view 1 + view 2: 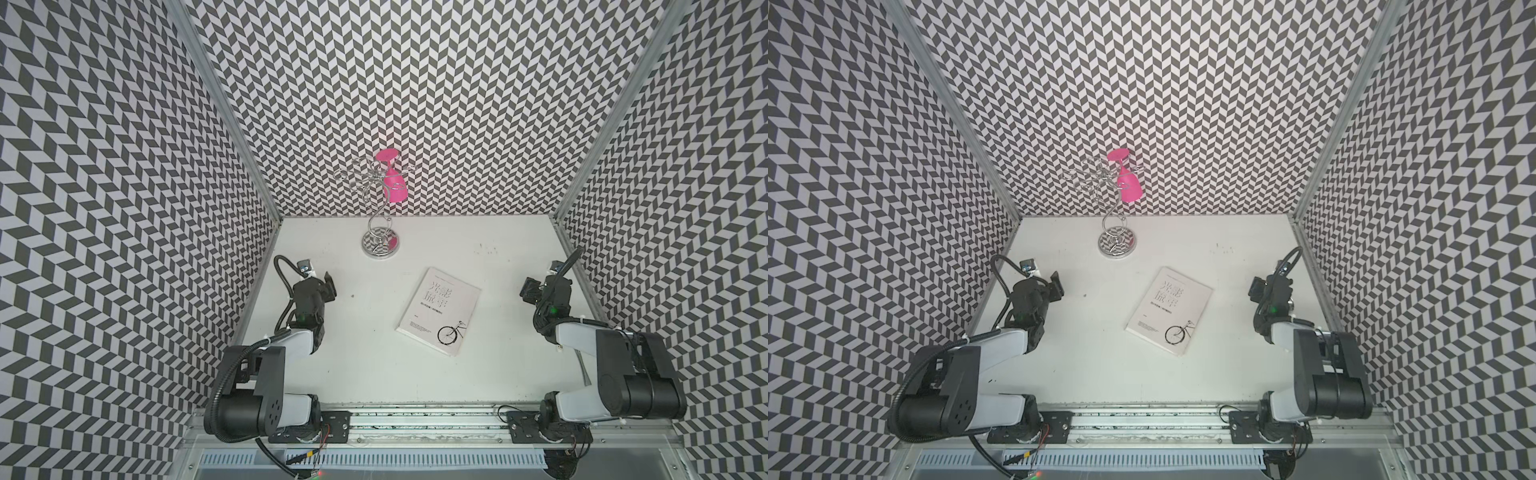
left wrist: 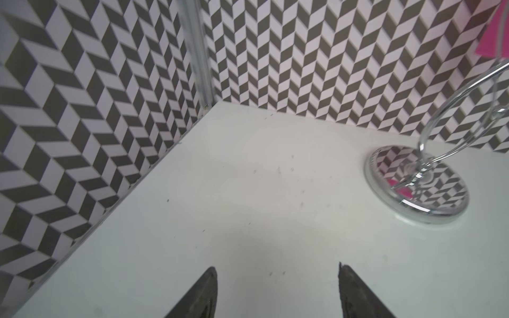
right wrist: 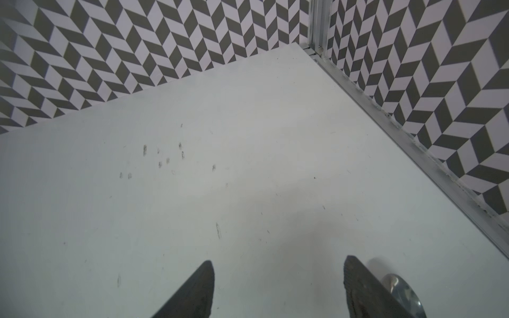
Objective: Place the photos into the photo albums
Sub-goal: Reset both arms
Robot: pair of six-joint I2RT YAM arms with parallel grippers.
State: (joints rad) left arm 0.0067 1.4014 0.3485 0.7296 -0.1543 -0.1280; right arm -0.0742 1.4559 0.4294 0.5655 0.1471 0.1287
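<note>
- The thin white photo album point(image 1: 436, 316), its cover printed with dark characters and a small black bicycle, lies closed and askew on the white table point(image 1: 498, 257), between the arms and touching neither.
- The black left gripper point(image 2: 275, 268) faces bare table, fingers apart, empty.
- The black right gripper point(image 3: 278, 261) likewise stands apart, empty.
- A chrome wire stand point(image 1: 380, 245) near the back wall carries an upside-down pink goblet point(image 1: 394, 185).

Table point(image 1: 374, 374), photo album point(image 1: 440, 316) lying flat right of centre, askew to the table edges, wire stand point(image 1: 380, 246) near the back edge, left of centre, goblet point(image 1: 394, 185) hung upside down on it, left gripper point(image 1: 329, 286) by the left edge, right gripper point(image 1: 527, 291) by the right edge, album between them, apart from both.
</note>
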